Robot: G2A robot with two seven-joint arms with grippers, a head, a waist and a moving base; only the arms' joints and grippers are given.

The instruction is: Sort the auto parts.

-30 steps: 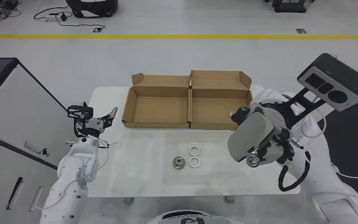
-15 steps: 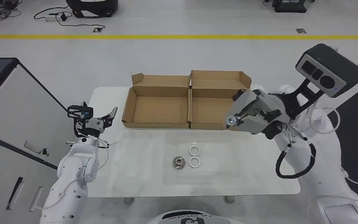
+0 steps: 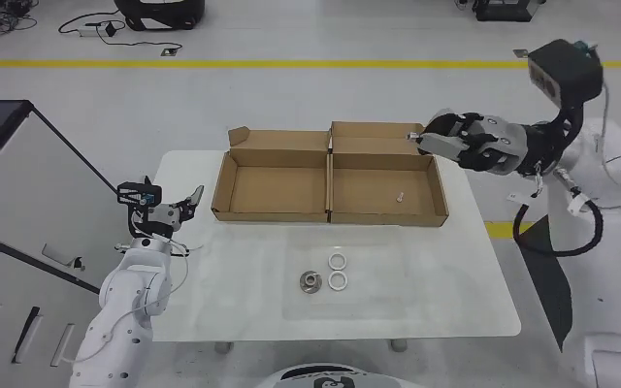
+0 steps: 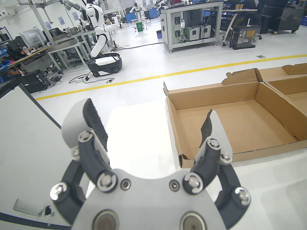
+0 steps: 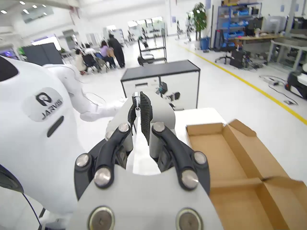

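Two open cardboard boxes stand side by side at the table's back: the left box (image 3: 270,189) is bare and the right box (image 3: 383,189) holds one small screw (image 3: 399,196). Near the table's front lie two white rings (image 3: 338,271) and a metal bearing (image 3: 310,281). My right gripper (image 3: 418,138) hovers above the right box's back right corner, shut on a threaded metal screw (image 5: 136,100) held between its tips. At the table's left edge my left gripper (image 3: 181,204) is open, with nothing between its fingers (image 4: 94,123).
The white table (image 3: 243,291) has free room in front of the boxes and around the small parts. A grey panel (image 3: 44,184) leans just off the table's left side. The boxes' flaps (image 3: 330,138) stand up along the back.
The right arm has swung from high over the table's front right down and back to above the right box's far corner. The left arm has not moved.
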